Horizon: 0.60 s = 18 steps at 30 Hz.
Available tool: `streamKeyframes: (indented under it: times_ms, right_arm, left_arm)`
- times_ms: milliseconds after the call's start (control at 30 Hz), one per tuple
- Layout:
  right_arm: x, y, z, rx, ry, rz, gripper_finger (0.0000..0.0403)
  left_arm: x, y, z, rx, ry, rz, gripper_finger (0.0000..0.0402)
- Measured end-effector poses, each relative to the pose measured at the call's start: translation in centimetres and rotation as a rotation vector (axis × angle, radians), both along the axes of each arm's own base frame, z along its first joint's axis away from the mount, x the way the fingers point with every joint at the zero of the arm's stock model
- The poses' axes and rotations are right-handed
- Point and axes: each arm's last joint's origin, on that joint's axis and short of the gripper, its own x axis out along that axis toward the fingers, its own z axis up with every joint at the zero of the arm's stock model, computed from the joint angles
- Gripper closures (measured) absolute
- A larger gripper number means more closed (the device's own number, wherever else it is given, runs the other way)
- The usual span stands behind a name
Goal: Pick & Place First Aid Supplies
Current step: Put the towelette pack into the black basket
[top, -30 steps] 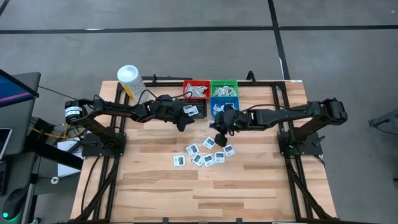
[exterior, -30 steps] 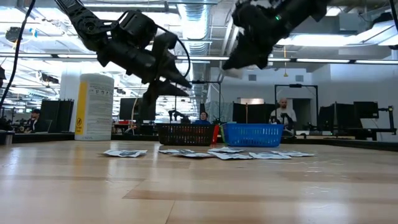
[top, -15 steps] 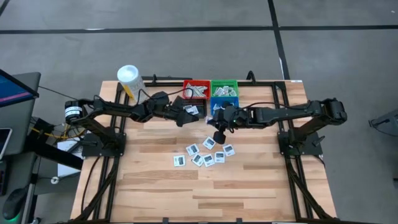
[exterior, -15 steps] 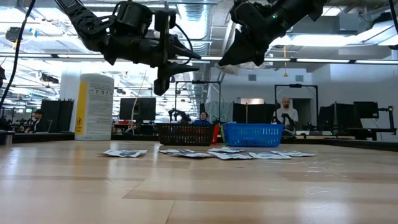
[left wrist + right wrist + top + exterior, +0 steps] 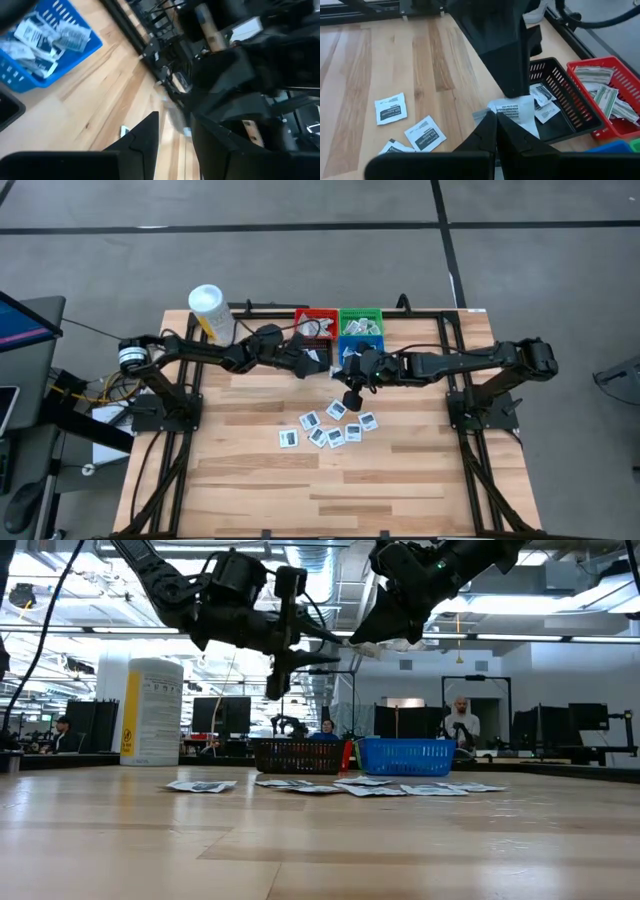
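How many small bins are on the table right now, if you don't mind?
4: red bin and green bin side by side at the far edge, black bin and blue bin just in front of them.

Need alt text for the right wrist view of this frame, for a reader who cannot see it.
The right gripper is shut on a white packet with dark print, held above a wooden table. Beyond it a black bin holds a few similar packets and a red bin holds pale green strips; three more white packets lie loose on the table.
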Motion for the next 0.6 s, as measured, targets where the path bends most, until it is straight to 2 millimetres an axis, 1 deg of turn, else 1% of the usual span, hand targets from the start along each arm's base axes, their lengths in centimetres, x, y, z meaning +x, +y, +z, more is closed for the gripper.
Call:
streamKeyframes:
  times_ms: [100,300,600]
  right_arm:
    - [0.00,0.04,-0.02,0.000,0.001,0.001,0.0403]
    - [0.04,0.06,0.04,0.000,-0.005,0.002,0.0403]
    - [0.13,0.07,0.17,-0.015,-0.018,0.012,0.0403]
  left_arm:
    - [0.45,0.15,-0.70,-0.035,0.026,0.005,0.0289]
    - [1.04,0.26,-0.21,-0.023,0.007,-0.001,0.0289]
    - [1.08,0.25,-0.13,-0.014,0.003,-0.003,0.0289]
